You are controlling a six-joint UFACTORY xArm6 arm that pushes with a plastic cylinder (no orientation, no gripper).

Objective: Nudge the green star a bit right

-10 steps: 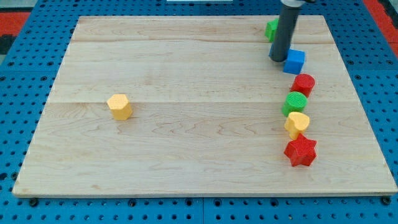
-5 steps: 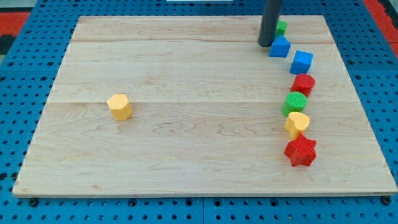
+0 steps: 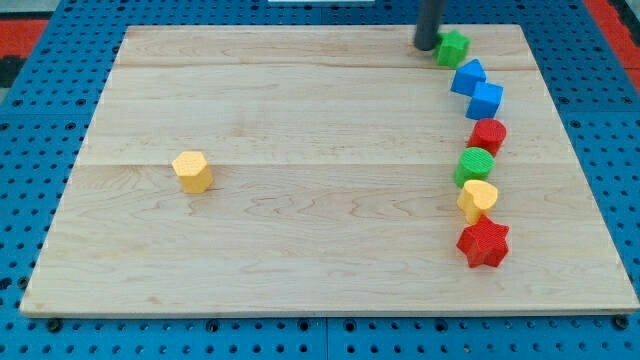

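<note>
1. The dark rod enters from the view's top; my tip (image 3: 427, 46) rests on the wooden board (image 3: 300, 250) near its top edge. The arm has no fingers, so there is nothing to open or close.
2. The green star (image 3: 453, 47) lies just right of the tip, touching it or nearly so, near the board's top right corner.
3. Below the star, a curved column of blocks runs down the board's right side: a blue block of unclear shape (image 3: 467, 77), touching a blue cube (image 3: 486, 100), then a red cylinder-like block (image 3: 488, 135), a green cylinder (image 3: 476, 165), a yellow heart-like block (image 3: 478, 199) and a red star (image 3: 484, 243).
4. A yellow hexagonal block (image 3: 192, 171) sits alone on the board's left half, well apart from all others.
5. The board rests on a blue pegboard surface (image 3: 300, 340).
</note>
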